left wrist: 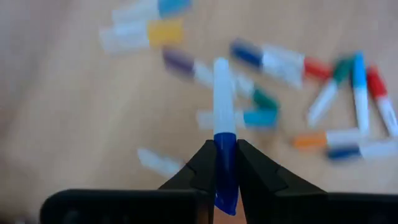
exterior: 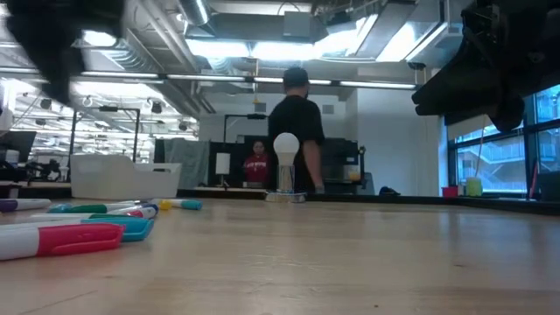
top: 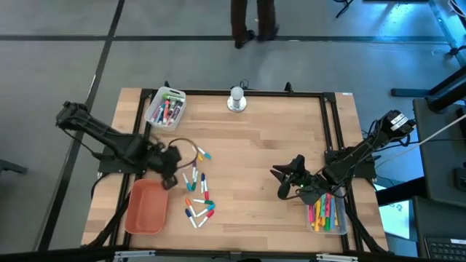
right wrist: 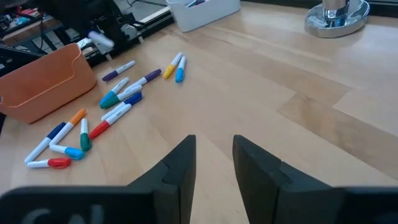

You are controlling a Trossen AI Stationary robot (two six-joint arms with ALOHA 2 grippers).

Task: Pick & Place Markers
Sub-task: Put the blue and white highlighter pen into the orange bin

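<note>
Several loose markers (top: 198, 195) lie on the wooden table left of centre; the right wrist view shows the same markers (right wrist: 118, 102). My left gripper (top: 171, 161) hangs over the table between these markers and the orange tray (top: 145, 207). It is shut on a marker with a white barrel (left wrist: 224, 93) and a blue cap. My right gripper (top: 287, 180) stands open and holds nothing (right wrist: 214, 162), right of centre beside the clear tray (top: 326, 215). My left gripper pinches the marker's blue cap end (left wrist: 225, 163) between its two fingers. The fingers point steeply down and the marker lies along them. Its white barrel sticks out past the fingertips. The marker is lifted clear of the table, above the loose markers.
A white tray (top: 166, 108) with markers stands at the far left, and the clear tray at the near right holds coloured markers. A silver stand with a white ball (top: 237, 100) is at the far edge. A person (exterior: 296, 131) stands beyond the table.
</note>
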